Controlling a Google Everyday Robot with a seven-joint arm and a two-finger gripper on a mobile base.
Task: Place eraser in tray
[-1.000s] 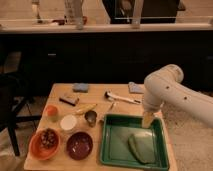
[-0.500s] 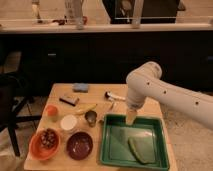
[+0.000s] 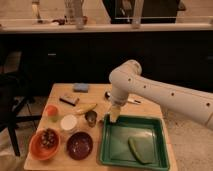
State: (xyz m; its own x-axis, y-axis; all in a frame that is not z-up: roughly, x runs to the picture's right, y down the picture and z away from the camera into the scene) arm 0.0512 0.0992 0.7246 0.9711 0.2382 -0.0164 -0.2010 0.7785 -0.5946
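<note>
The eraser [image 3: 69, 99], a small flat block with a dark face, lies on the wooden table at the left, behind a banana. The green tray [image 3: 108, 148] stands at the table's front right and holds a flat green object [image 3: 139, 150]. My gripper [image 3: 115, 115] hangs down from the white arm over the tray's far left corner, about a hand's length to the right of the eraser and apart from it. I see nothing in it.
A blue pad [image 3: 81, 87] lies at the back. A white-handled tool [image 3: 132, 100] shows partly behind the arm. A banana [image 3: 85, 108], metal cup [image 3: 91, 117], white cup [image 3: 68, 122], orange bowl [image 3: 45, 144] and maroon bowl [image 3: 80, 145] fill the front left. A dark chair stands at the left.
The arm has swung left, carrying the gripper from over the tray's right side to its far left corner. The eraser and other objects have not moved.
</note>
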